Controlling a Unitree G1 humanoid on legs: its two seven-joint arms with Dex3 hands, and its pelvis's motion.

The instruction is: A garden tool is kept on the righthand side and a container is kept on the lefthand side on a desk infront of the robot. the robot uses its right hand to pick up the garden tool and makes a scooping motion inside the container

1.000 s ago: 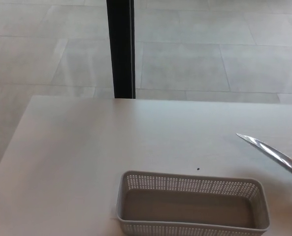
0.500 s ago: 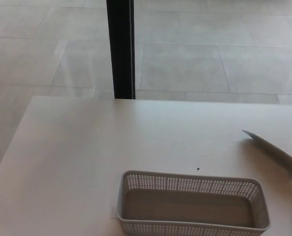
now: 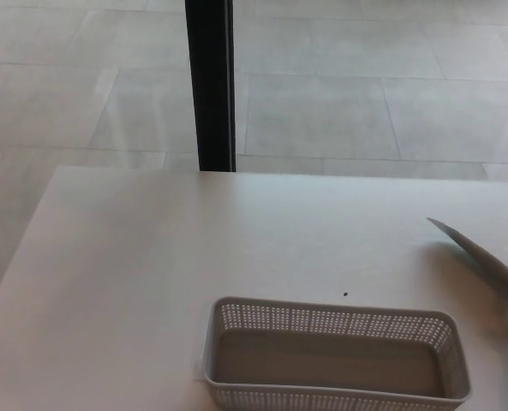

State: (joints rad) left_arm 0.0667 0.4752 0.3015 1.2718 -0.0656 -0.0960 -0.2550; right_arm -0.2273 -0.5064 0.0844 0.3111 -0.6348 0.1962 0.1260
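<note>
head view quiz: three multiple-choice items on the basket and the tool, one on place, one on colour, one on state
1. Where is the garden tool relative to the basket?
A. inside it
B. to its right, farther back
C. to its left

2. What colour is the basket?
A. light grey
B. red
C. black

3. What does the basket hold?
A. soil
B. the tool
C. nothing

Answers:
1 B, the metal blade sits beyond the basket's right end.
2 A, its perforated walls are pale grey.
3 C, its floor is bare.
</note>
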